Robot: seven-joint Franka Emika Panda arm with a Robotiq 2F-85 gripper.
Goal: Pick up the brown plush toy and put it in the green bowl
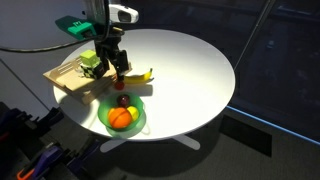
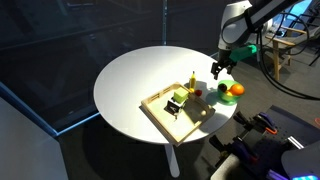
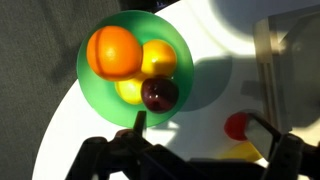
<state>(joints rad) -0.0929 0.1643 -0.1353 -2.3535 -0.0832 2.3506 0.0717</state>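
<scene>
The plum-like toy (image 3: 160,94) fruit is a dark maroon lump lying inside the green bowl (image 3: 95,85), next to an orange (image 3: 113,50) and a yellow fruit (image 3: 157,57). In both exterior views the toy (image 1: 124,99) (image 2: 223,89) sits at the bowl's (image 1: 139,124) (image 2: 229,101) edge nearest the tray. My gripper (image 3: 205,135) hovers above the table just beside the bowl. Its fingers are spread wide and hold nothing. It shows in both exterior views (image 1: 117,70) (image 2: 218,68).
A small red ball (image 3: 237,125) lies on the white table by one finger, with a banana (image 3: 245,152) (image 1: 141,77) beside it. A wooden tray (image 1: 66,76) (image 2: 160,112) with small objects stands next to the bowl near the round table's edge.
</scene>
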